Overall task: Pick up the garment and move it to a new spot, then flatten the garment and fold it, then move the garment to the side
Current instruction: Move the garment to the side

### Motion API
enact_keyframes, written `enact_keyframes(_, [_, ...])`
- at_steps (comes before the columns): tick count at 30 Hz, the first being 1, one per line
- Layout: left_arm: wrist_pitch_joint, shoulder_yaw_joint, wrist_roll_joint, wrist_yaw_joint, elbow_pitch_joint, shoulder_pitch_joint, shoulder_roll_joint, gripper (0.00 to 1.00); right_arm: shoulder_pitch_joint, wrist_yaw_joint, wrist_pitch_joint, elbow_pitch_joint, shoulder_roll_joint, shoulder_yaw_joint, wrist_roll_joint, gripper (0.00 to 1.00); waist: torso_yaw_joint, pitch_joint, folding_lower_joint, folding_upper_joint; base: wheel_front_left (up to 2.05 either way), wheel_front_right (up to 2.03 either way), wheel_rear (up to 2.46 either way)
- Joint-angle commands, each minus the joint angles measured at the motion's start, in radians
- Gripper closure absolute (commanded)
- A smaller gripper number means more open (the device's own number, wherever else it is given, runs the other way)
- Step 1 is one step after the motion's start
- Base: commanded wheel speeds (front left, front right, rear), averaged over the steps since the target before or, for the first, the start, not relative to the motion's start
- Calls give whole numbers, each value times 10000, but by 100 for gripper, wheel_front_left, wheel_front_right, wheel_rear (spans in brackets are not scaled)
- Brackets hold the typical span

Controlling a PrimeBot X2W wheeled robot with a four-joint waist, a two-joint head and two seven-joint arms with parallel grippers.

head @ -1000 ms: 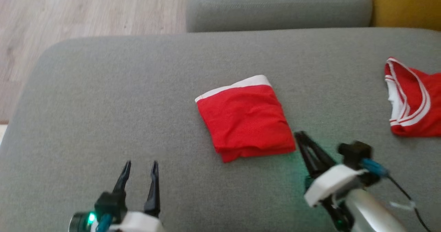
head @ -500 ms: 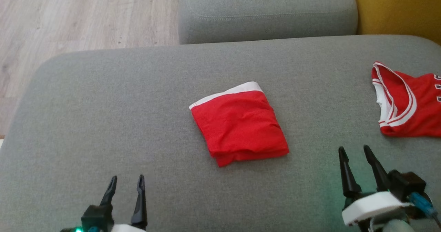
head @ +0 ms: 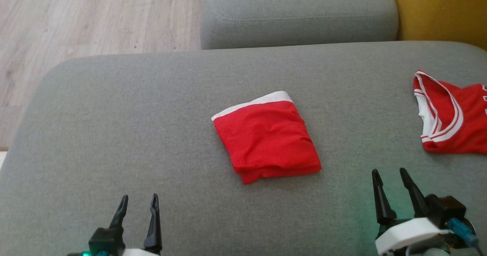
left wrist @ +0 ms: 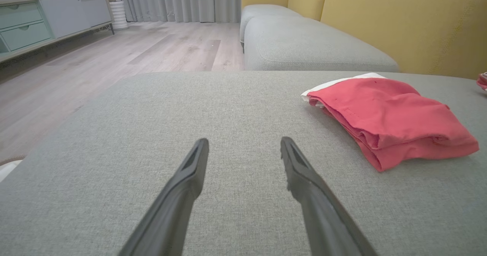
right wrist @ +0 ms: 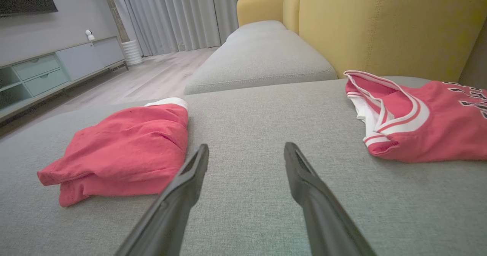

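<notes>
A red garment [head: 266, 138] with a white band lies folded into a small square on the grey sofa seat [head: 133, 115]. It also shows in the left wrist view, the garment [left wrist: 388, 119] off to the right, and in the right wrist view, the garment [right wrist: 121, 149] off to the left. My left gripper [head: 138, 199] stands open at the lower left, well apart from it, nothing between its fingers [left wrist: 190, 168]. My right gripper [head: 389, 172] stands open at the lower right, also empty, its fingers [right wrist: 300, 172] pointing at bare seat.
A red jersey [head: 452, 119] with white trim lies folded at the right edge, also seen as the jersey [right wrist: 414, 119]. Behind the seat is another grey cushion [head: 296, 14], a yellow backrest [head: 441, 8] at right, and wooden floor [head: 76, 20] at left.
My right gripper, shut beside the folded garment's near corner, has opened and drawn back to the lower right. The left gripper has dropped lower in view. The camera shifted slightly.
</notes>
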Motion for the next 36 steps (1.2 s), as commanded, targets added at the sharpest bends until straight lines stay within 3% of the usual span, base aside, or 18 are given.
enact_keyframes(1, [-59, 262, 59, 1, -372, -399, -33, 0, -484, -7, -116, -269, -200, 286, 9, 0, 57, 64, 1, -1, 0, 0, 0])
enact_keyframes(5, [-59, 163, 87, -20, -443, -547, -33, 0, -1146, -7, 363, -232, -286, 630, 756, 0, 217, 287, 1, -1, 0, 0, 0])
enact_keyframes(11, [-59, -132, 108, -70, -526, -1160, -34, 0, -3001, -7, 2701, 127, -533, 930, 2114, 0, 679, 1076, 1, -1, 0, 0, 0])
enact_keyframes(17, [-59, -563, 34, -61, -501, -1914, -34, 0, -4636, -7, 5093, 1236, -469, 1408, 3295, 0, 1227, 1790, 1, -1, 0, 0, 0])
enact_keyframes(27, [-59, -1315, -221, 217, -397, -2610, -34, 0, -6071, -7, 6246, 3092, -167, 1551, 4113, 0, 1762, 2346, 1, -1, 0, 0, 0])
enact_keyframes(28, [-59, -1319, -232, 257, -402, -2621, -34, 0, -6142, -7, 6239, 3124, -165, 1621, 4237, 78, 1733, 2372, 1, -1, 0, 0, 0])
enact_keyframes(29, [-59, -1304, -238, 297, -409, -2623, -34, 0, -6190, -7, 6170, 3124, -176, 1673, 4347, 100, 1675, 2392, 1, -1, 0, 0, 0])
enact_keyframes(36, [-59, -1012, -131, 372, -427, -2475, -34, 0, -6232, -7, 5755, 2605, -515, 2209, 4897, 100, 641, 2341, 1, -1, 0, 0, 0])
